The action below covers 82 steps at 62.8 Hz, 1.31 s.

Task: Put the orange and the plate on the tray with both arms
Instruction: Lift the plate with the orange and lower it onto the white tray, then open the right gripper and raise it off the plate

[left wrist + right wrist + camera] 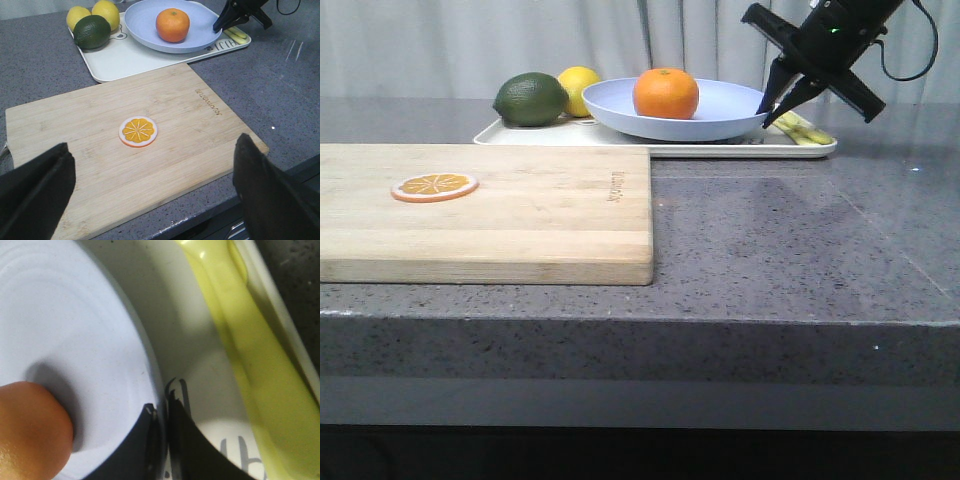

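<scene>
While your right claw (772,108) pinches the plate (720,108) rim, jaws nearly closed with one finger inside and one outside, the plate sits on the tray (125,62) at the back of the worktop (800,240); the orange (666,93) rests in the plate; your left claw (150,195) hangs wide open over the cutting board (520,220), gripping nothing, with the orange slice (138,131) lying on the board below it; an avocado (531,99) and lemons (100,14) sit on the tray's left end beside the plate.
</scene>
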Motion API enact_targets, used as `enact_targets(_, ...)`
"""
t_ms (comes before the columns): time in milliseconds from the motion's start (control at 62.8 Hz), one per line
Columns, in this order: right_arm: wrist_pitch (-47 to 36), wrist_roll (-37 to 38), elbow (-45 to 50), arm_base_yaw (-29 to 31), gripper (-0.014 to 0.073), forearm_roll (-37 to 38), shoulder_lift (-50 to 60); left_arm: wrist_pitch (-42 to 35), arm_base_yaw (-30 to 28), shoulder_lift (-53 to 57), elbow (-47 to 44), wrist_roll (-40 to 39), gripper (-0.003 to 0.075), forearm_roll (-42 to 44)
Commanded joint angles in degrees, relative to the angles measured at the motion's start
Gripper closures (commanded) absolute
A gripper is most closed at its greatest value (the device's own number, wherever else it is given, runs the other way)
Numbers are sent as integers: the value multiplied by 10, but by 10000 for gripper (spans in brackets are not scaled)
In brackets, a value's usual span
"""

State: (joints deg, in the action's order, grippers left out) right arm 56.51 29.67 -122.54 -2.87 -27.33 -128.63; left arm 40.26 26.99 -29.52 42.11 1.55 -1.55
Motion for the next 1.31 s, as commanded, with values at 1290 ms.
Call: enact_targets(1290, 83, -21, -138, 1, 313, 44, 61, -40, -1, -1, 14, -4, 101, -8)
